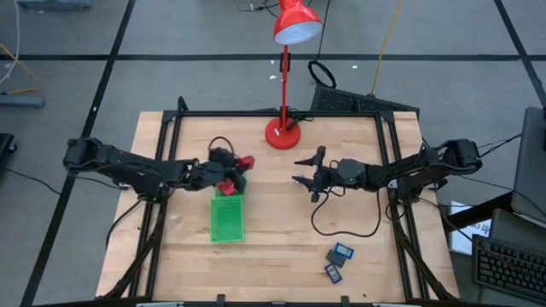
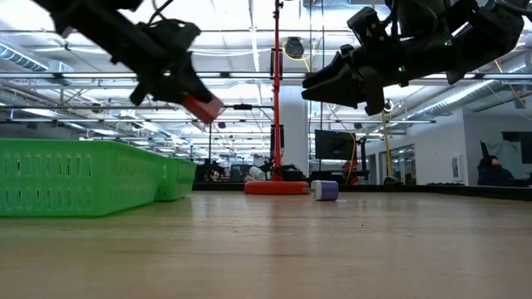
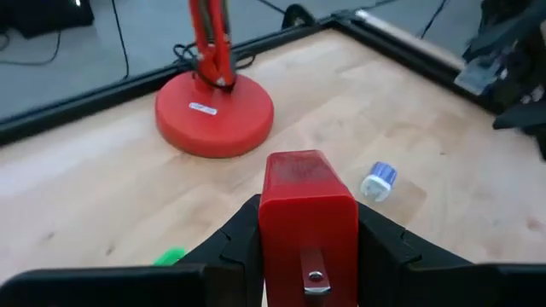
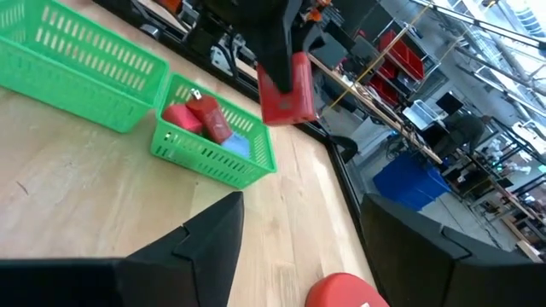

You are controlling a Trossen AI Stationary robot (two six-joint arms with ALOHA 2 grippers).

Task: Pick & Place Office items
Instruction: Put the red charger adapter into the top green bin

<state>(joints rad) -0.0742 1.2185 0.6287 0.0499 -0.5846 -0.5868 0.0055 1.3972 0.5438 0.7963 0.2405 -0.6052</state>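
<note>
A: High view — we see the left gripper [image 1: 241,164] clamping a red block [image 1: 246,161] just above the green tray [image 1: 227,218].
B: Right wrist — right gripper [image 4: 294,247] empty, fingers apart; red blocks [image 4: 198,118] in the tray.

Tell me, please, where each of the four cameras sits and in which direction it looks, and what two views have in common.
High view: above the table, looking down at a slant; both arms show.
Low view: at table-top height, looking level; the left gripper holds a red block.
Left wrist view: on the left arm, looking past its fingers toward the lamp base.
Right wrist view: on the right arm, facing the green tray; its own dark fingers show.
Shared: the red block shows in the low and right wrist views.
</note>
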